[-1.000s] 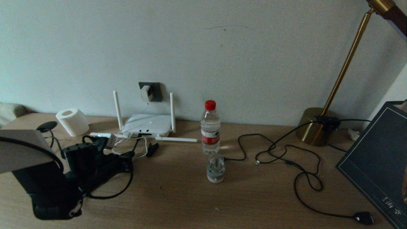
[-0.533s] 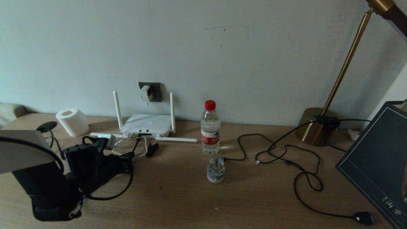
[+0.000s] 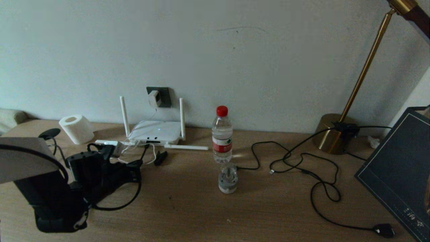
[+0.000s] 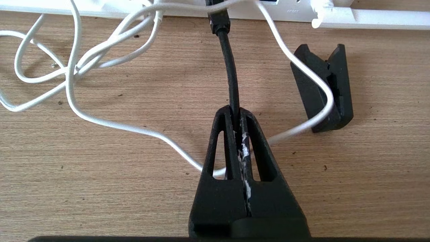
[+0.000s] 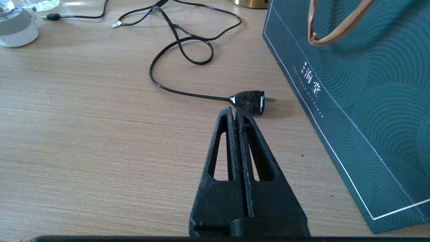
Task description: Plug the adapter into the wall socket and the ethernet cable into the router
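The white adapter (image 3: 154, 98) sits in the dark grey wall socket (image 3: 164, 97), its thin white cord hanging down to the router (image 3: 155, 131). My left gripper (image 3: 137, 164) is low over the table in front of the router, shut on the black ethernet cable (image 3: 144, 153). In the left wrist view the gripper (image 4: 236, 112) pinches the cable (image 4: 231, 77) a short way behind its plug (image 4: 219, 24). The plug reaches the router's port edge (image 4: 295, 11); a white cord crosses it, so I cannot tell whether it is seated. My right gripper (image 5: 235, 111) is shut on nothing.
A small black clip (image 4: 322, 87) lies beside the white cord loops (image 4: 72, 67). A water bottle (image 3: 222, 134), a small grey jar (image 3: 228, 178), a toilet roll (image 3: 76, 128), a brass lamp base (image 3: 331, 134), its black cord with plug (image 5: 250, 101) and a dark bag (image 5: 362, 101) also stand here.
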Controlling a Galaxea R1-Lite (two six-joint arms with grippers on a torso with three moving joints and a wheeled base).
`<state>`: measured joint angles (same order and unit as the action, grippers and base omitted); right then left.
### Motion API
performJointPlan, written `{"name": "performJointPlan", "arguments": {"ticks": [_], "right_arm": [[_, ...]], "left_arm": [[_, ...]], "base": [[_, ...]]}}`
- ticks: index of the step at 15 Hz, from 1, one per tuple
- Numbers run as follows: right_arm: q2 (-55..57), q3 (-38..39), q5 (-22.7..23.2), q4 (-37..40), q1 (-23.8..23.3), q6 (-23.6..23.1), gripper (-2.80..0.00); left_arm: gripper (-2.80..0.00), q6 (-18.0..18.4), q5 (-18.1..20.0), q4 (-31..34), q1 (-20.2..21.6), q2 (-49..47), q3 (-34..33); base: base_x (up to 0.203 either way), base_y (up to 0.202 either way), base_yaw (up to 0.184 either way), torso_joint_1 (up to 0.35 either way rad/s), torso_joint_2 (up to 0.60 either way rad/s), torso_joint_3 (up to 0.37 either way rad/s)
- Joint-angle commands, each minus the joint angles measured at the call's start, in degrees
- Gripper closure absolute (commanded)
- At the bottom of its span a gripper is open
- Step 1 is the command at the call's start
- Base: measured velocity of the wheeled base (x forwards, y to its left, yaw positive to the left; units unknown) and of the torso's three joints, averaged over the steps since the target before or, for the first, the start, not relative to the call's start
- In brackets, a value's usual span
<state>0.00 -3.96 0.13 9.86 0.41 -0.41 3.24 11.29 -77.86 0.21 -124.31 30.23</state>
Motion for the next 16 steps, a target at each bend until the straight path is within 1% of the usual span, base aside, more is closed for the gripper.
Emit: {"name": "performJointPlan", "arguments": {"ticks": [1, 2, 3, 16], "right_arm": [[0.09, 0.01, 0.04, 0.07, 0.02, -0.02, 0.0], [0.09, 0.01, 0.04, 0.07, 0.02, -0.02, 0.0], [0.09, 0.01, 0.04, 0.07, 0.02, -0.02, 0.0], [0.09, 0.01, 0.04, 0.07, 0.02, -0.02, 0.0]], "left_arm": [[0.0, 0.01, 0.05, -0.45, -0.02, -0.15, 0.09], [0.0, 0.01, 0.05, -0.45, 0.04, -0.16, 0.18], [-2.8, 0.01, 0.11, -0.45, 0.06, -0.23, 0.4], [-2.8, 0.01, 0.14, -0.45, 0.41, -0.41, 2.2]], "base": [[0.0, 0.0, 0.0, 0.0, 0.0, 0.0], [0.0, 0.0, 0.0, 0.0, 0.0, 0.0], [0.0, 0.0, 0.0, 0.0, 0.0, 0.0], [0.0, 0.0, 0.0, 0.0, 0.0, 0.0]]}}
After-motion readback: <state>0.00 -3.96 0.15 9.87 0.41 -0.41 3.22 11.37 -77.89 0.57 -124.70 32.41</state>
